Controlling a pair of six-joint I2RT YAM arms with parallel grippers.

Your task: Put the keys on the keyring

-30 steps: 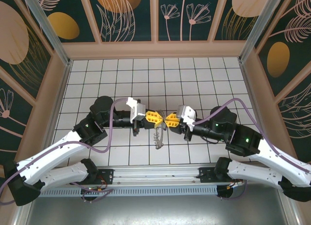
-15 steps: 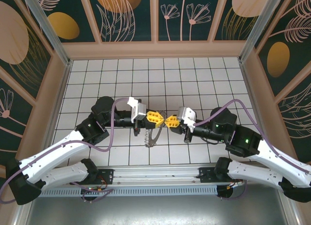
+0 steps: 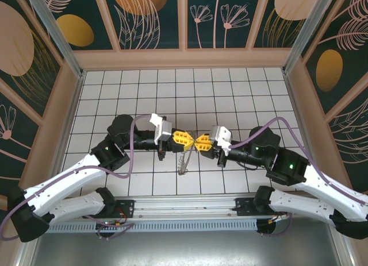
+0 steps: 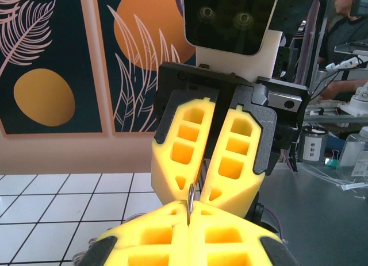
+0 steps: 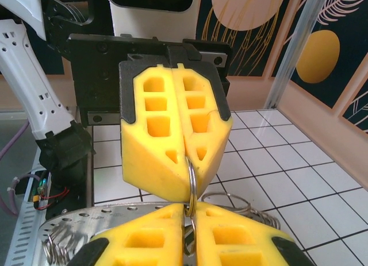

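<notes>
1. White-tiled table (image 3: 230,93) with dark grid lines, enclosed by wall panels (image 3: 149,19) painted with leaves and orange discs on a dark ground.
2. Left gripper (image 3: 188,140) and right gripper (image 3: 199,142) meet tip to tip over the table. They sit nearer its near edge than its far edge, about midway between the left and right edges.
3. Left gripper: yellow fingers (image 4: 161,217) are pressed together with no gap visible. The left wrist view shows a thin metal rim pinched edge-on between the tips.
4. Right gripper: yellow fingers (image 5: 167,220) are slightly open, with a narrow gap. The right wrist view shows them around the same rim just beside the left gripper's hold.
5. Keyring (image 3: 184,161): only the left gripper holds it, at one place on its rim. In the top view the remainder extends from the fingertips toward the near edge. It hangs clear of the table.
6. Small metal bits (image 3: 185,168) fringe the rim, and wire coils (image 5: 237,204) lie beside the fingers. Individual pieces are too small to identify.
</notes>
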